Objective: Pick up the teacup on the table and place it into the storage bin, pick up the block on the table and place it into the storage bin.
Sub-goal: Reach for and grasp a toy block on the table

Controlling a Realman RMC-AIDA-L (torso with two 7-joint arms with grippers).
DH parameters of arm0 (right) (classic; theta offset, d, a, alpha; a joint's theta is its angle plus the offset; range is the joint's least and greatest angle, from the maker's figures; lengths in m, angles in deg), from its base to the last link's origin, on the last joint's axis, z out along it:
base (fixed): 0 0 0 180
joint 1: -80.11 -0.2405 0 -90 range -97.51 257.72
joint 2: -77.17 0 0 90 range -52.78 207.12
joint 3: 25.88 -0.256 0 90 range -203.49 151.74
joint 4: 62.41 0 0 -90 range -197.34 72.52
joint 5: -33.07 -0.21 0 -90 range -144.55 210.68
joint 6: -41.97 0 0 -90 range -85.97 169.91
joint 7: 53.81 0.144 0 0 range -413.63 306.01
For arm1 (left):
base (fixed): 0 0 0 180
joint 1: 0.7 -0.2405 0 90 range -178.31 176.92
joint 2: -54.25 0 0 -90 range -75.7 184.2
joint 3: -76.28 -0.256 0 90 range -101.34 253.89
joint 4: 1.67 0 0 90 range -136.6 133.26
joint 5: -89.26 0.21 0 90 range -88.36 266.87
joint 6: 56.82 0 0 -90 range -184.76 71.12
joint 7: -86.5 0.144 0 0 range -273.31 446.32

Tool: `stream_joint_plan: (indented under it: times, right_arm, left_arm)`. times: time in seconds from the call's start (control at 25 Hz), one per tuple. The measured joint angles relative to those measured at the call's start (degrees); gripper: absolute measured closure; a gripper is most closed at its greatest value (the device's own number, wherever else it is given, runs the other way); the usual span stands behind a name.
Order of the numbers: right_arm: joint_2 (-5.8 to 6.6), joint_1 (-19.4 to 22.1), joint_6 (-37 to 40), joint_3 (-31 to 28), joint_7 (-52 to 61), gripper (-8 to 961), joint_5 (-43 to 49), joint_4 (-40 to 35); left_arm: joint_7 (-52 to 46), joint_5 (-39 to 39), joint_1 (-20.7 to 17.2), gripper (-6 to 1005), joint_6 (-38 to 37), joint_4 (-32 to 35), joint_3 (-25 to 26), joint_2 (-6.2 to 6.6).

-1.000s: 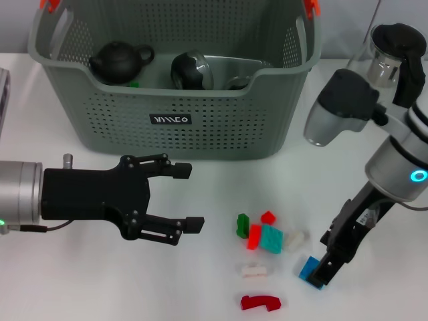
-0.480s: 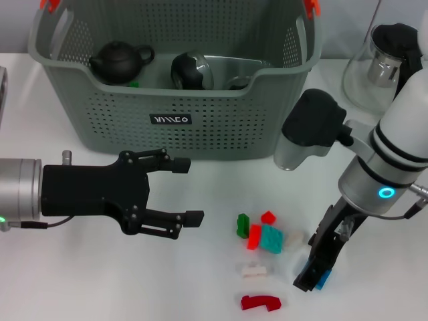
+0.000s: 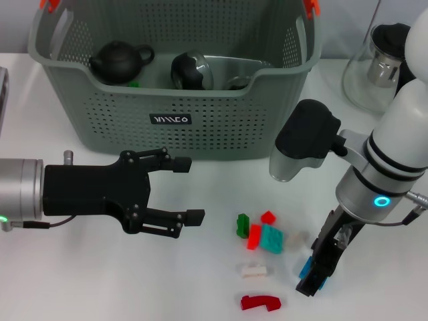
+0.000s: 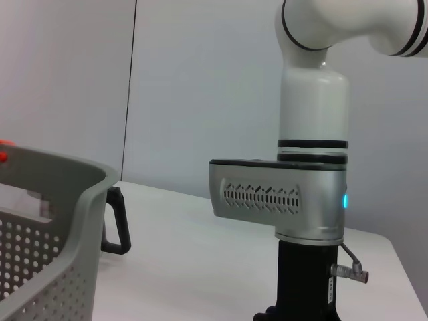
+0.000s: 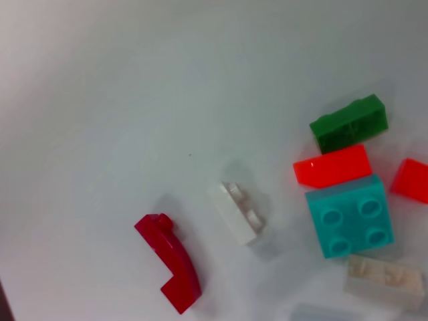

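Down at the near right of the table [image 3: 80, 281], the right gripper [image 3: 315, 275] points straight down over a blue block [image 3: 307, 267], which sits just under and beside its tips. Its fingers are spread, not pinching the block.

Just left of that gripper is the loose block cluster: a clear block [image 3: 295, 239], a teal block [image 3: 272, 238], an orange-red block [image 3: 254, 236], a small red block [image 3: 268, 217] and a green block [image 3: 242, 224], all packed close or touching. A white block [image 3: 254, 271] and a curved dark-red piece [image 3: 260, 303] lie a bit nearer the robot, apart from the cluster (the right wrist view shows the same set from above, teal studs up).

The left gripper [image 3: 187, 190] hovers well to the left of the blocks, fingers spread wide, holding nothing, pointing toward the cluster.

The storage bin [image 3: 170, 119] stands behind both grippers, at the far side. Inside it: a black teapot [image 3: 119, 60] and a dark glossy cup [image 3: 191, 71]. A glass pitcher [image 3: 378, 65] stands behind the right arm, beside the bin.
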Motion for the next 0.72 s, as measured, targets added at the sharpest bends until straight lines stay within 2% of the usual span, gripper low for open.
stream_joint_plan:
  times: [0.48, 0.6, 0.72]
  right_arm:
    - [0.03, 1.3, -0.8, 2.7, 1.7, 66, -0.6, -2.6]
    - [0.08, 1.5, -0.7, 3.4, 2.2, 276, -0.6, -3.0]
    - [0.06, 1.5, -0.8, 4.2, 2.7, 294, -0.6, -3.0]
  left_arm:
    - [0.4, -0.1, 0.0, 73, 0.3, -0.1, 0.1, -0.01]
    - [0.6, -0.2, 0.0, 73, 0.6, -0.5, 0.1, 0.0]
    - [0.8, -0.1, 0.4, 73, 0.7, -1.4, 0.1, 0.17]
